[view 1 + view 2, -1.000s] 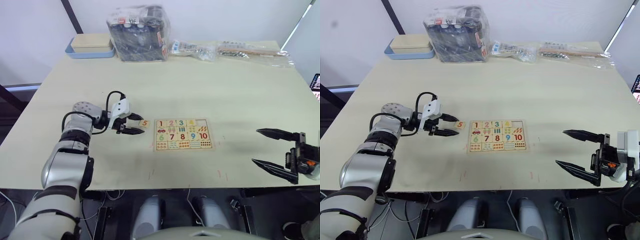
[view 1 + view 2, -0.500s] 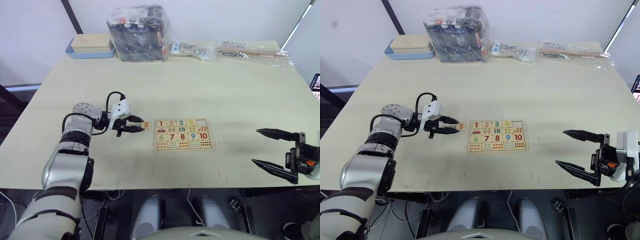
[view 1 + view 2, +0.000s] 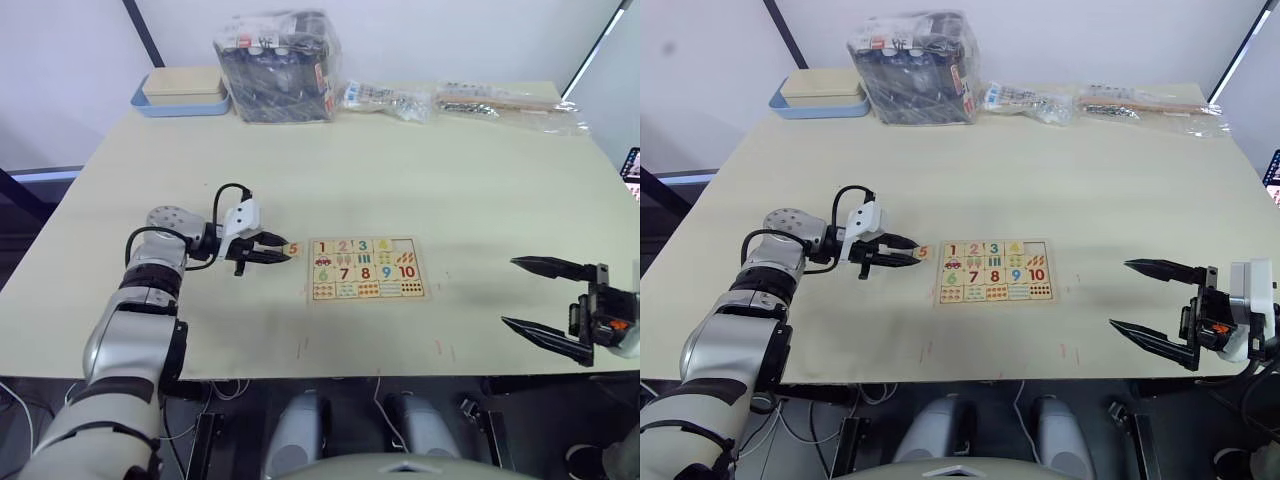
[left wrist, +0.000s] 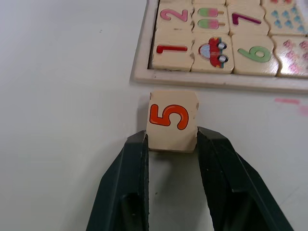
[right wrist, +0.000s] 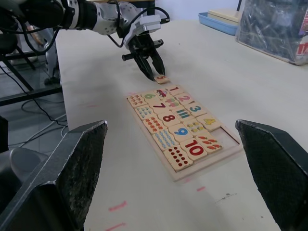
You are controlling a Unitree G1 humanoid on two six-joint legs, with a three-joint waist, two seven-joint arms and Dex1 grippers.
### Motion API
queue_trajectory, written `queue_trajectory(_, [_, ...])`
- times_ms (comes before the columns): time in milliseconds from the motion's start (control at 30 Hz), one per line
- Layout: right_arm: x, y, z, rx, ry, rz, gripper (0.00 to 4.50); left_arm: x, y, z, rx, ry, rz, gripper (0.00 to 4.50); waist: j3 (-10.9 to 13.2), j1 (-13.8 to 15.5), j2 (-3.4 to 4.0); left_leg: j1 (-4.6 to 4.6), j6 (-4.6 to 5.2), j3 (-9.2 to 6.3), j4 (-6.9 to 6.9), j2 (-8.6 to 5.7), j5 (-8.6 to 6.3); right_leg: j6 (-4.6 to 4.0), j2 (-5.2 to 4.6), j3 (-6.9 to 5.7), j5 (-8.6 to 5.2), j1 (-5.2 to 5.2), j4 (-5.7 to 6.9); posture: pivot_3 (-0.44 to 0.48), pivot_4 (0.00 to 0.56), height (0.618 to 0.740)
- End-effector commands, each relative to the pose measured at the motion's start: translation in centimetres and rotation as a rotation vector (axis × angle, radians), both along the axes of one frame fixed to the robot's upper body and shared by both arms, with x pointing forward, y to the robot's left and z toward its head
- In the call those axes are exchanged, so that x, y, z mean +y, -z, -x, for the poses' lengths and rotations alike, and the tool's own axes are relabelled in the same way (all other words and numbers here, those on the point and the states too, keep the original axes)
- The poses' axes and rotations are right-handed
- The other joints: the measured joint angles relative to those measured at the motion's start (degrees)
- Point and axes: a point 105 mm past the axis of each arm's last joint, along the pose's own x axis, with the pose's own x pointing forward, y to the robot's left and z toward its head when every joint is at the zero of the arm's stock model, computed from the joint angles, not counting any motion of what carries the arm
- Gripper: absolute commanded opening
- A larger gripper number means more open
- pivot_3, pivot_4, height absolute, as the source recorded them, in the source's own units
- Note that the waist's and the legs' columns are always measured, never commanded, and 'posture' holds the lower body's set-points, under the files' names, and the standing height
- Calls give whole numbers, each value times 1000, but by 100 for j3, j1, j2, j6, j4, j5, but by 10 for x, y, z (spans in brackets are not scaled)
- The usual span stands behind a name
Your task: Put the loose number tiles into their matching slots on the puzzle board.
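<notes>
The small square pale-wood tile with an orange 5 (image 4: 172, 120) is gripped at its near end between the two black fingers (image 4: 129, 173) of the left gripper (image 3: 277, 250); one finger is pressed to each side edge. The tile is held just beside the left short rim of the small flat rectangular pale-wood puzzle board (image 3: 366, 268), near the corner by the red 1, apart from the rim. Whether the tile rests on the pale counter (image 3: 400, 170) or is lifted off it cannot be told.

On the board, tiles 1, 2, 3 and 4 are seated along the top row. The square recess at the right end of that row (image 5: 226, 131) is seen open. Tiles 6 to 10 are seated in the third row.

The right gripper (image 3: 1160, 305) is held over the counter's near right edge, well apart from the board, its fingers spread wide with nothing between them.

At the counter's far side, a blue-rimmed tray (image 3: 183, 100), a clear-wrapped dark bundle (image 3: 277, 68) and flat plastic packets (image 3: 500, 103) are noted.
</notes>
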Motion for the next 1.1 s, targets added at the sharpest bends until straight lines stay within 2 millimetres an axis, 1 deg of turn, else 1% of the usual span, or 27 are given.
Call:
queue_trajectory(33, [-3,-6,2,-45,14,2,4500,-3,-38,-5,-98,9,-1,953,0,-8,0,-1,0,-1,0,0,0,0,0,0,0,0,0,0,150,740])
queue_trajectory(167, [-7,-6,2,-49,31,4,4500,-16,-59,3,-100,38,-55,953,-1,-11,2,2,0,0,-1,1,0,0,1,2,0,0,2,0,150,740])
queue_trajectory(233, [-10,-6,3,-49,41,6,4500,-27,-72,6,-122,51,-61,953,-1,-4,2,2,0,0,-1,1,0,0,1,3,0,0,3,0,150,740])
queue_trajectory(333, [-13,-4,3,-48,53,13,4500,-46,-89,13,-99,61,-45,953,0,2,2,0,0,-3,1,0,0,0,1,2,-1,0,3,0,150,740])
queue_trajectory(433, [-16,-5,2,-57,68,19,4500,-61,-99,15,-89,30,-107,953,0,-5,2,1,0,-2,1,-2,0,1,3,5,-1,0,3,0,150,740])
queue_trajectory(500, [-18,-5,1,-63,74,22,4500,-67,-102,11,-104,-15,-202,953,0,-3,2,1,0,-4,2,-4,0,1,8,6,-2,1,3,0,150,740])
queue_trajectory(533, [-18,-6,1,-65,76,23,4500,-72,-106,8,-135,-23,-219,953,0,-3,2,1,0,-3,2,-4,0,1,8,7,-2,0,3,0,150,740])
queue_trajectory(567, [-18,-5,0,-66,79,24,4500,-78,-109,10,-122,-23,-229,953,1,-5,2,2,0,-3,2,-7,0,3,10,9,-3,0,3,0,150,740])
queue_trajectory(633, [-18,-5,-1,-67,80,26,4500,-86,-109,9,-103,-47,-281,953,1,-5,3,1,0,-4,1,-11,0,4,11,11,-5,0,3,0,150,740])
queue_trajectory(733, [-18,-4,-2,-66,80,27,4500,-96,-111,12,-99,-22,-313,953,0,-9,5,3,0,0,1,-13,0,6,11,16,-7,0,3,0,150,740])
queue_trajectory(800, [-19,-3,-2,-65,81,28,4500,-102,-110,11,-75,-30,-348,953,1,-10,4,4,0,-1,1,-11,0,6,12,15,-7,0,4,0,150,740])
queue_trajectory(933, [-24,-3,-3,-69,101,27,4500,-133,-107,11,36,-16,-406,953,3,18,3,-5,0,-6,5,-29,1,12,15,19,-11,1,3,0,150,740])
queue_trajectory(1100, [-24,-2,-2,-69,107,19,4500,-156,-102,7,59,-20,-432,953,2,-23,6,-5,8,-13,5,-47,-4,24,14,41,-18,1,3,0,150,740])
